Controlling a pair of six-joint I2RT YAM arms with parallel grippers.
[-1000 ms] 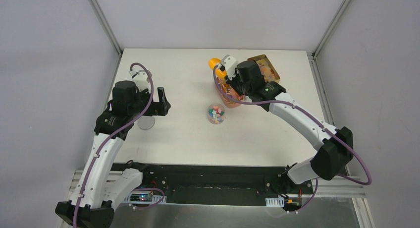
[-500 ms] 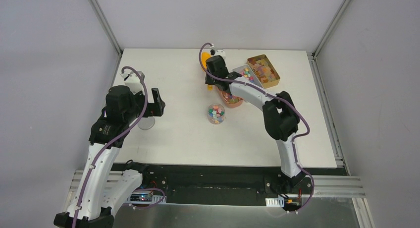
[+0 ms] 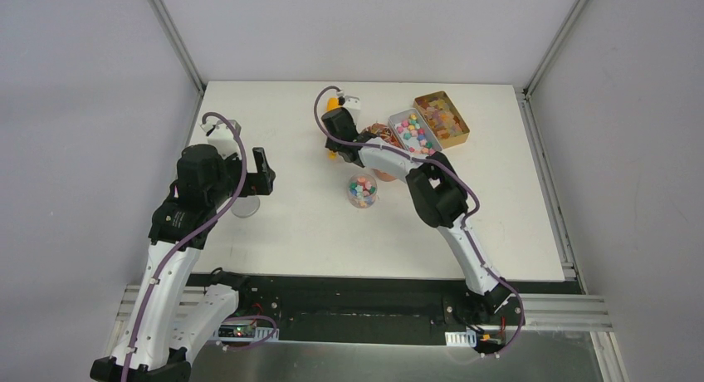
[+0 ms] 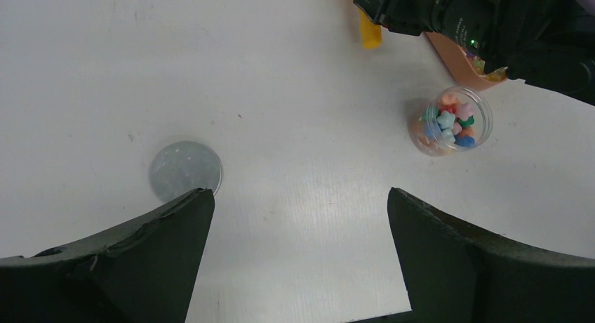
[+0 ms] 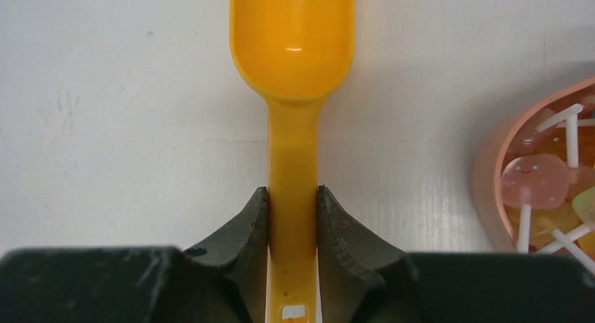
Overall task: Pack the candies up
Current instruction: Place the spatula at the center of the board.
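Right pincer (image 5: 293,196) clamps the orange scoop (image 5: 292,42) by its handle; the bowl is empty, the scoop being set down on the table. Candies (image 3: 413,134) lie upper right of centre in the top view, with more in the jar (image 4: 487,109). Left pincer (image 4: 298,203) hangs wide over the surface (image 4: 295,70), likely reserved for the lid (image 4: 186,170).

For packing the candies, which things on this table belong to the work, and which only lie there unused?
Likely for the job: candies, clear jar, orange scoop in the right gripper, round lid.
Likely just lying about: pink bowl of lollipops, gold tin of orange-brown sweets.
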